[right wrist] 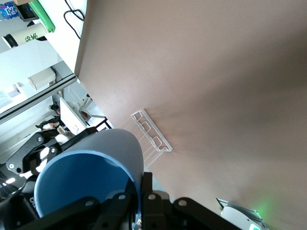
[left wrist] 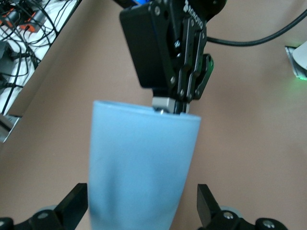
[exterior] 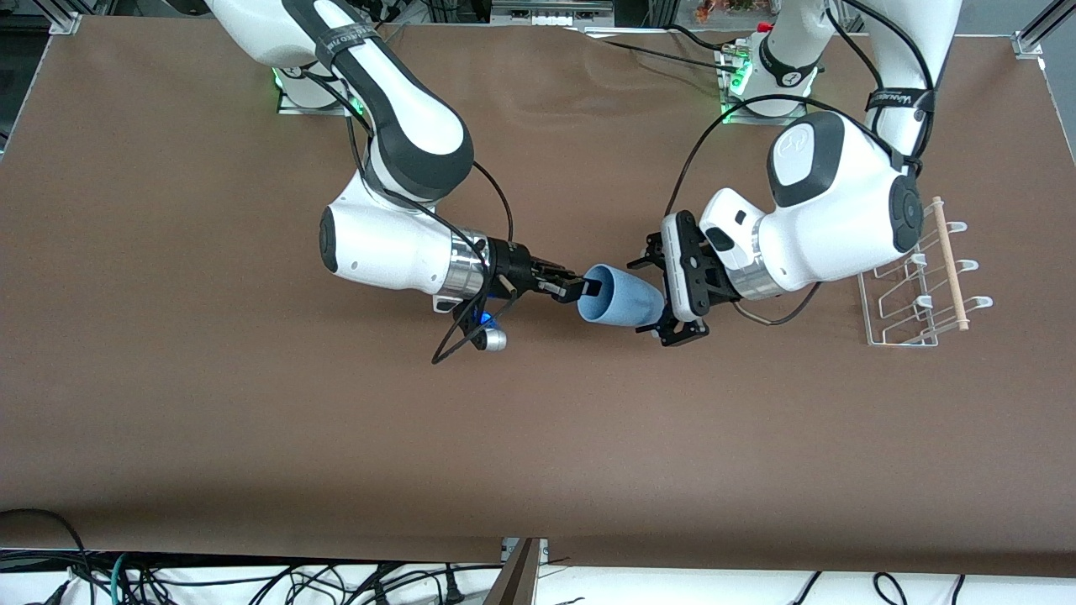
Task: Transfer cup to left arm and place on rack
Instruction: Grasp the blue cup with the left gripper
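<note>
The brown cloth-covered table [exterior: 252, 437] lies bare over most of its width, with wide open room nearer the front camera and toward the right arm's end. The left arm [exterior: 832, 210], glossy white with black joint caps, bends low over the middle of the table; the right arm [exterior: 395, 193], with its silver wrist cylinder, reaches in from its own end to meet it.

At the left arm's end stands the rack [exterior: 920, 290] — thin white wire loops and prongs crossed by one pale wooden dowel — well apart from both grippers.

The cup [exterior: 620, 297], a smooth light-blue tapered tumbler, hangs on its side above mid-table between the two grippers. The right gripper [exterior: 578, 288] pinches its rim, one finger inside the mouth. The left gripper [exterior: 679, 294] is spread — its fingers [left wrist: 208, 201] flank the cup's base end with gaps either side.
</note>
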Robot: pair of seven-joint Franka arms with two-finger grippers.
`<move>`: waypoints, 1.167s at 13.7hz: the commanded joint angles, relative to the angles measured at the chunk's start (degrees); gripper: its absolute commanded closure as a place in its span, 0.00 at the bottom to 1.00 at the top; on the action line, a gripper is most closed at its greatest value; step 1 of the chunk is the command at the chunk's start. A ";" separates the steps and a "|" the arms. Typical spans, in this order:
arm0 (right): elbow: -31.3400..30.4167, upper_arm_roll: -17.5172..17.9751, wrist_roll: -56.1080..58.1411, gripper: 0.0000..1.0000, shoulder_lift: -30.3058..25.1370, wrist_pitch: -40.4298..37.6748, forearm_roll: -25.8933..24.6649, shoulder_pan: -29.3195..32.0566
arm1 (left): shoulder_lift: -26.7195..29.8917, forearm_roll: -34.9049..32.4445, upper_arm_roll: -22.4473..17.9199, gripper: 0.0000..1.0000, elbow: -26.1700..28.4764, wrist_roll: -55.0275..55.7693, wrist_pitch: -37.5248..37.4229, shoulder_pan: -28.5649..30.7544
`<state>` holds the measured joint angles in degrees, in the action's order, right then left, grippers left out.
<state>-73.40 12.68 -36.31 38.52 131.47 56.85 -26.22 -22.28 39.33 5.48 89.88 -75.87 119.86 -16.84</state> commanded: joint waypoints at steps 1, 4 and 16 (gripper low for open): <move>1.68 0.77 -0.78 1.00 0.77 0.28 1.16 -0.14 | -0.05 3.11 -0.30 0.00 0.73 -2.35 2.22 -1.26; 1.68 0.77 -2.28 1.00 0.68 0.19 1.07 -0.06 | -0.05 3.38 -0.30 0.71 0.73 -4.55 2.58 -1.18; 5.10 0.15 -1.49 0.00 -0.02 -10.59 -6.46 7.49 | 0.74 -0.20 -1.26 0.94 0.29 -2.71 -7.07 2.24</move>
<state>-70.57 12.30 -37.62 38.48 125.41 54.09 -20.87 -22.37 40.52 4.50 90.15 -78.18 116.36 -16.38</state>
